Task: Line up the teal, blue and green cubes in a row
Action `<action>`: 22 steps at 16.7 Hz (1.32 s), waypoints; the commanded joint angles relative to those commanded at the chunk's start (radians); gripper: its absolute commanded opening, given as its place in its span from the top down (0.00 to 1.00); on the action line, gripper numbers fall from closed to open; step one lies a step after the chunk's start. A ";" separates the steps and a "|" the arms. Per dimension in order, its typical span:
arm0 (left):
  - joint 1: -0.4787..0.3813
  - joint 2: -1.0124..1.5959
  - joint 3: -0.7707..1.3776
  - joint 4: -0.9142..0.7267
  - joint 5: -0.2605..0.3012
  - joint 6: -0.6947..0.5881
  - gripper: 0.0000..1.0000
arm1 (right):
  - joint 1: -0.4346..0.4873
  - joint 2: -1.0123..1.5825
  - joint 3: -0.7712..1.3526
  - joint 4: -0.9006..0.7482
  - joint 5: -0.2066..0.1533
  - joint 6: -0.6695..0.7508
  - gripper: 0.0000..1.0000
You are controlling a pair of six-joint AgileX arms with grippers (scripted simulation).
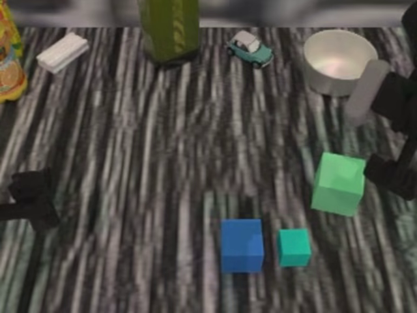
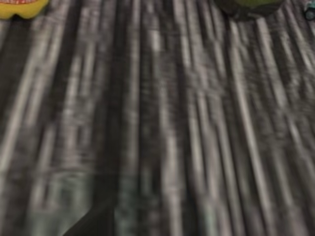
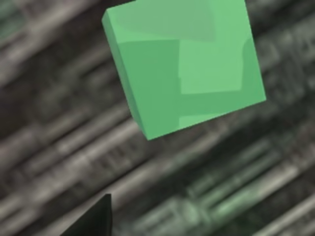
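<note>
Risk lies with the green cube (image 1: 338,183), sitting on the worktop (image 1: 130,163) apart from the blue cube (image 1: 242,244) and teal cube (image 1: 293,247). Right gripper (image 1: 391,173) hovers beside it, jaws' state untellable; a careless approach could nudge it askew. Left gripper (image 1: 29,195) idles far left.

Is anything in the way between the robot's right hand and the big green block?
Nothing visible is. The right gripper sits right beside the green cube, with only bare table showing around the cube. The bowl stands farther back.
</note>
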 joint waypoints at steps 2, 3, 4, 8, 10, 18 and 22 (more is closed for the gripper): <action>0.068 -0.171 -0.123 0.097 0.003 0.086 0.00 | 0.027 0.136 0.114 -0.080 0.000 -0.066 0.00; 0.097 -0.248 -0.176 0.141 0.005 0.126 0.00 | 0.038 0.197 0.165 -0.114 -0.001 -0.095 0.00; 0.124 -0.317 -0.223 0.183 0.007 0.163 0.00 | 0.048 0.253 0.211 -0.144 -0.001 -0.121 0.00; 0.195 -0.496 -0.342 0.300 0.011 0.268 0.00 | 0.076 0.401 0.342 -0.222 -0.002 -0.191 0.00; 0.206 -0.523 -0.359 0.320 0.011 0.285 0.00 | 0.080 0.420 0.362 -0.233 -0.003 -0.202 0.00; 0.206 -0.523 -0.359 0.320 0.011 0.285 0.00 | 0.078 0.448 0.312 -0.159 -0.003 -0.202 0.00; 0.206 -0.523 -0.359 0.320 0.011 0.285 0.00 | 0.080 0.511 0.207 0.020 -0.002 -0.199 0.00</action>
